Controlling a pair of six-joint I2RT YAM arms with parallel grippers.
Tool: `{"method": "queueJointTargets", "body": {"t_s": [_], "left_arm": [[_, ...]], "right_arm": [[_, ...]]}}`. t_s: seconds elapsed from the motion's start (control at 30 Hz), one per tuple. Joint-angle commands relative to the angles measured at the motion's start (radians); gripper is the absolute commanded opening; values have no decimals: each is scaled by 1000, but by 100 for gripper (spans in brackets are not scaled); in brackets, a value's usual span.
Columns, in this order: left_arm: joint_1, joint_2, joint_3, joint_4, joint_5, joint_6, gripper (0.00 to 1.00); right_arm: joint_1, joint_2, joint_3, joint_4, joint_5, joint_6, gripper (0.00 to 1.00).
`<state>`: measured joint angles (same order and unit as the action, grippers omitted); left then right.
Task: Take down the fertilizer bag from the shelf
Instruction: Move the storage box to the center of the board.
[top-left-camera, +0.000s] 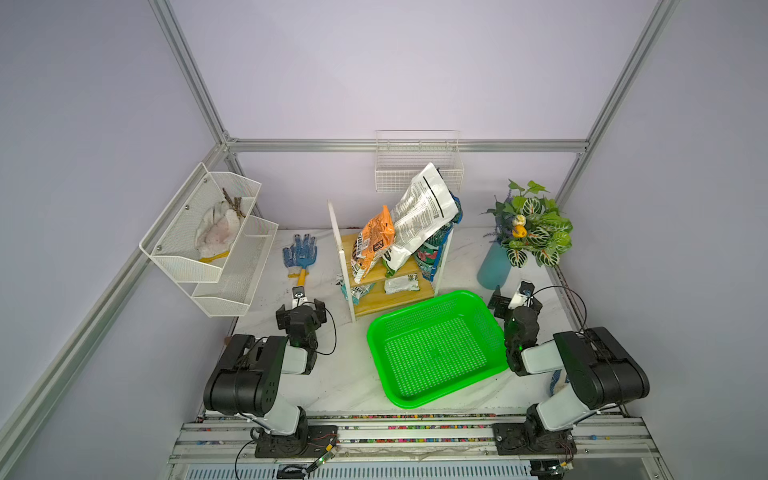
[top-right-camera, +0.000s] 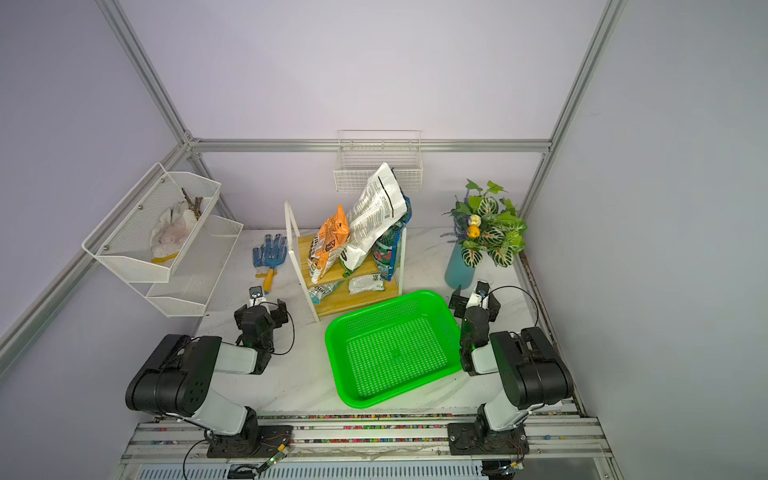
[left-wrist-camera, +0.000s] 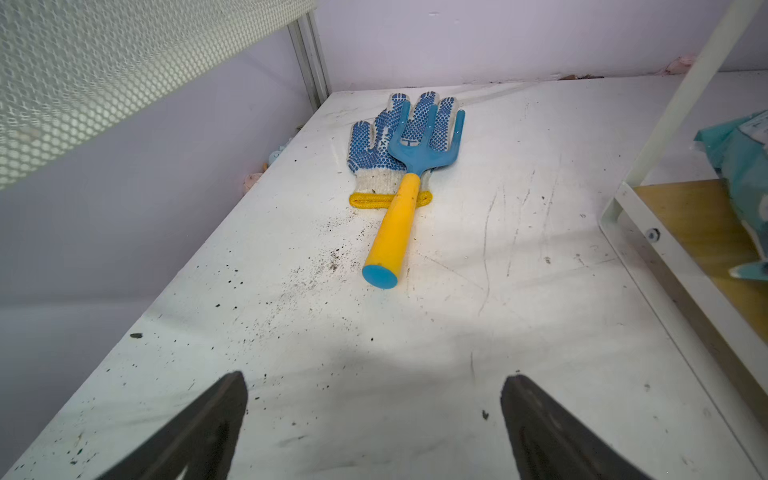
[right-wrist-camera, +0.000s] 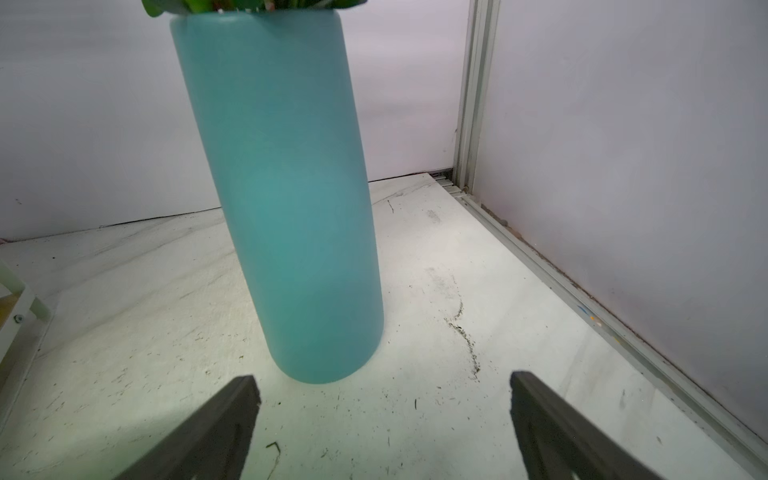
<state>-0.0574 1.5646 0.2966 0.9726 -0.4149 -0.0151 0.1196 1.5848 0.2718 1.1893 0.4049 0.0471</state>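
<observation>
Probably soft, slick & bottom-heavy, the white fertilizer bag (top-left-camera: 422, 212) leans on the top board of the shelf (top-left-camera: 374, 306), far centre; pinch its upper edge. Both wide & empty: left gripper (left-wrist-camera: 374, 378), right gripper (right-wrist-camera: 382, 376).

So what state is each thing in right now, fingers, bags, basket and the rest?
left fingers, open, holding nothing
right fingers, open, holding nothing
white bag, tilted on the top tier of the shelf
orange bag, standing on the top tier, untouched
green basket, empty, on the table
vase, upright, with plants in it
hand fork, lying across the glove
</observation>
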Motion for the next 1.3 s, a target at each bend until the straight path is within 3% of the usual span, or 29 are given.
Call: {"method": "queueJointTargets", "body": {"t_s": [0.0, 1.03, 1.27], "left_arm": [[1, 9, 67, 13, 13, -6, 100], [1, 14, 71, 12, 13, -6, 100], [25, 11, 79, -14, 60, -20, 100]], "right_arm": [[-2, -1, 13, 16, -4, 3, 100], [-2, -2, 12, 16, -5, 2, 100], [-2, -1, 17, 9, -8, 6, 100]]}}
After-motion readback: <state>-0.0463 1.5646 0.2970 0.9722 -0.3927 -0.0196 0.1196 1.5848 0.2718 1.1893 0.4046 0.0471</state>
